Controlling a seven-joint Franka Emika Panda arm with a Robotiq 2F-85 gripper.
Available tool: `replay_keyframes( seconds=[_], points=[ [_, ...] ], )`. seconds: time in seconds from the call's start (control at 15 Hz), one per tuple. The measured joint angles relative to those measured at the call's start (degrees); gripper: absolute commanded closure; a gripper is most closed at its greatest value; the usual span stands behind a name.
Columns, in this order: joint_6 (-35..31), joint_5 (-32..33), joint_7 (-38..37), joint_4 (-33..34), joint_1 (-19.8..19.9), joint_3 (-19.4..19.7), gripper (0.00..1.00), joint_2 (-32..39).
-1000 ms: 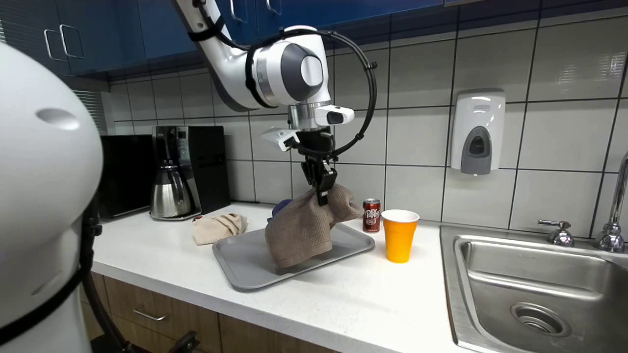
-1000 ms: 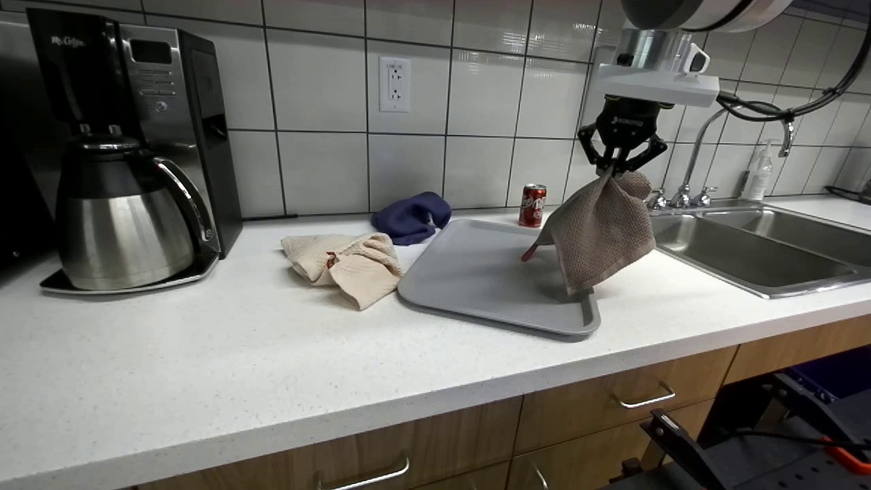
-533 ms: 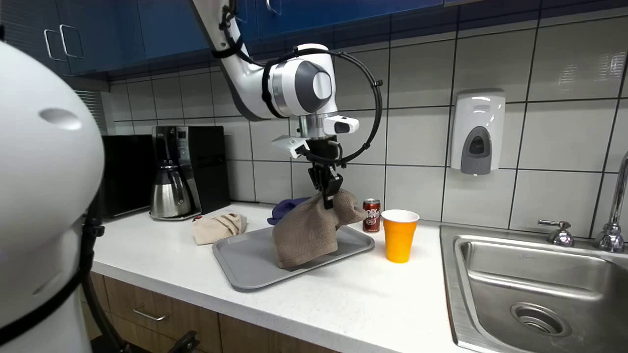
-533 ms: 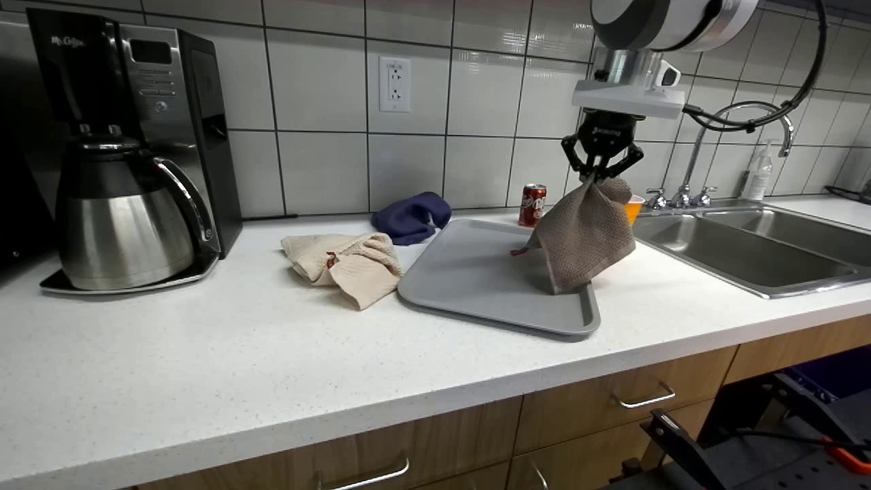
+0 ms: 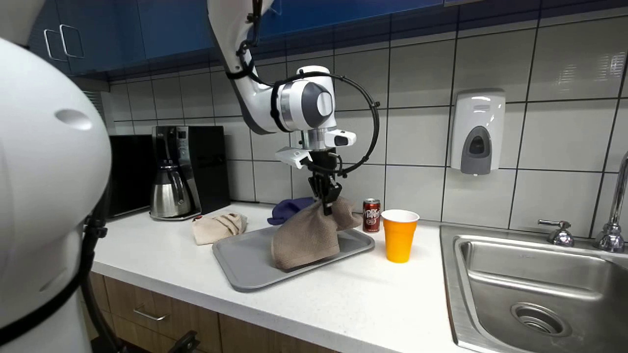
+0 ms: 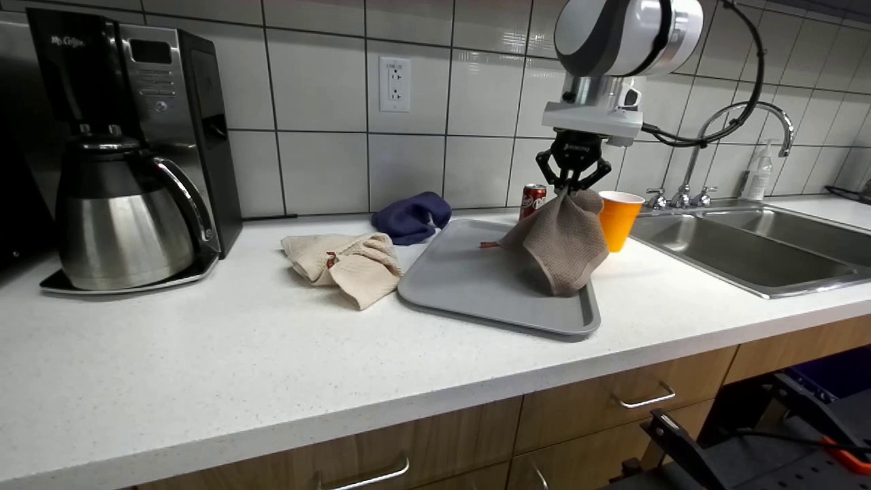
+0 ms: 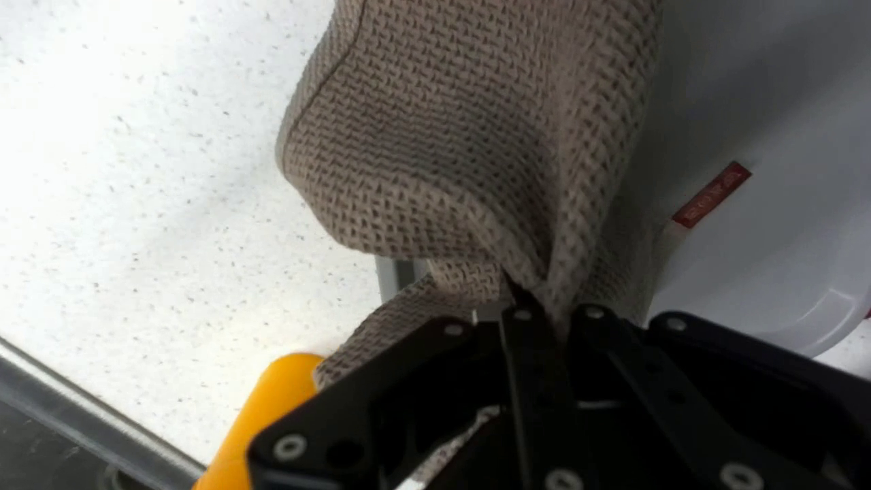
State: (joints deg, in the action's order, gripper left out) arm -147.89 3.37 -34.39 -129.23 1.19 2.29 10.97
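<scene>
You have one gripper (image 6: 569, 188), one brown cloth (image 6: 571, 238), one tan cloth (image 6: 343, 262) and one navy cloth (image 6: 408, 218). That makes three, though the tan cloth is hard to read in its folds and could be two. You also have one tray (image 6: 469, 282), one can (image 5: 371, 215), one cup (image 5: 399, 240), one coffee maker (image 6: 160, 112) with one carafe (image 6: 126, 221), one outlet (image 6: 395, 85), one dispenser (image 5: 478, 132), one bottle (image 6: 759, 178), one faucet (image 5: 611, 239) with two taps (image 5: 561, 236), and one sink (image 5: 458, 294) with two basins (image 6: 762, 253).
</scene>
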Motion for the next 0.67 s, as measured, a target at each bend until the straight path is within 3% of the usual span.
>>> replay_keyframes(
  seconds=[0.67],
  points=[
    [1.04,0.00,-0.33,9.13,-3.12,2.14,0.99,9.82]
  ],
)
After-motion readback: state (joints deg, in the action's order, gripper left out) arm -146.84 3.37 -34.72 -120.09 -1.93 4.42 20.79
